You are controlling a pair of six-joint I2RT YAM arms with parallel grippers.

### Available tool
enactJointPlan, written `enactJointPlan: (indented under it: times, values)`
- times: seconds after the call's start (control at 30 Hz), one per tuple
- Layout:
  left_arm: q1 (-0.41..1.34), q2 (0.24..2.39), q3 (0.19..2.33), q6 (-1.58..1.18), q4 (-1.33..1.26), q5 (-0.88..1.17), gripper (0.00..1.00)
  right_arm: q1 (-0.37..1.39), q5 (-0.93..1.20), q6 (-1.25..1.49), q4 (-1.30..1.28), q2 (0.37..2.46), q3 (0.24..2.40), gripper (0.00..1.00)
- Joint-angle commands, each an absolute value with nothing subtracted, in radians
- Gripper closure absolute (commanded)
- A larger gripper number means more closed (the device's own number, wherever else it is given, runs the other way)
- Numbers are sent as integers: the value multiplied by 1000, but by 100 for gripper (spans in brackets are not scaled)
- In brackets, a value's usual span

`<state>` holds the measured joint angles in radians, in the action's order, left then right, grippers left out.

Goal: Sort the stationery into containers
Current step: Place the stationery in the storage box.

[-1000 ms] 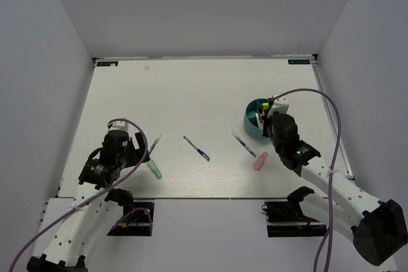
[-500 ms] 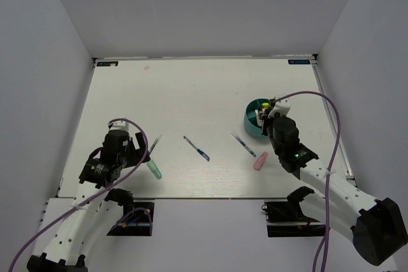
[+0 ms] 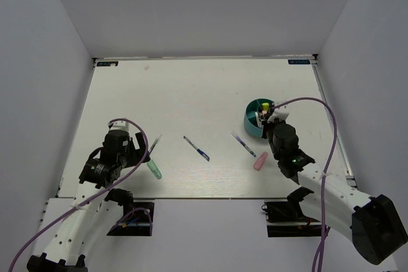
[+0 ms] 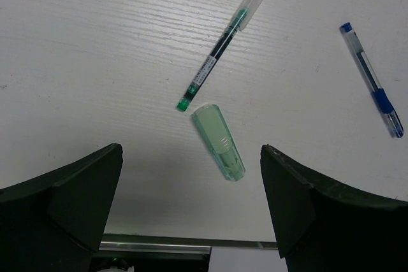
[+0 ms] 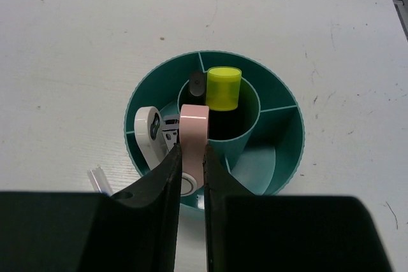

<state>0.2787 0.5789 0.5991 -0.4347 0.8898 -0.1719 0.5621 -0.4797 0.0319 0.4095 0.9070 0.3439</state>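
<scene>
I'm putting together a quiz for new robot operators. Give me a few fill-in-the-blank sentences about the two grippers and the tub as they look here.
1. The stubby piece pinched by the right gripper is coloured ___.
2. The marker standing in the middle compartment of the tub has a ___ cap.
3. The left gripper hangs above the green piece with its fingers ___.

Missing words: pink; yellow; open.
</scene>
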Motion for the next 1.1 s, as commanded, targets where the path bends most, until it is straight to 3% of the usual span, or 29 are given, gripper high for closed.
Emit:
enactJointPlan:
  times: [0.0,0.93,1.07]
  values:
    - [275,575,597,-428,877,-161,0,560,-514,6,595,908,319,100]
    - [273,566,597,-430,879,-161,0,551,-466,-6,584,946,296,100]
    - [275,566,597,-428,880,-160,0,548,-465,-6,575,943,302,89]
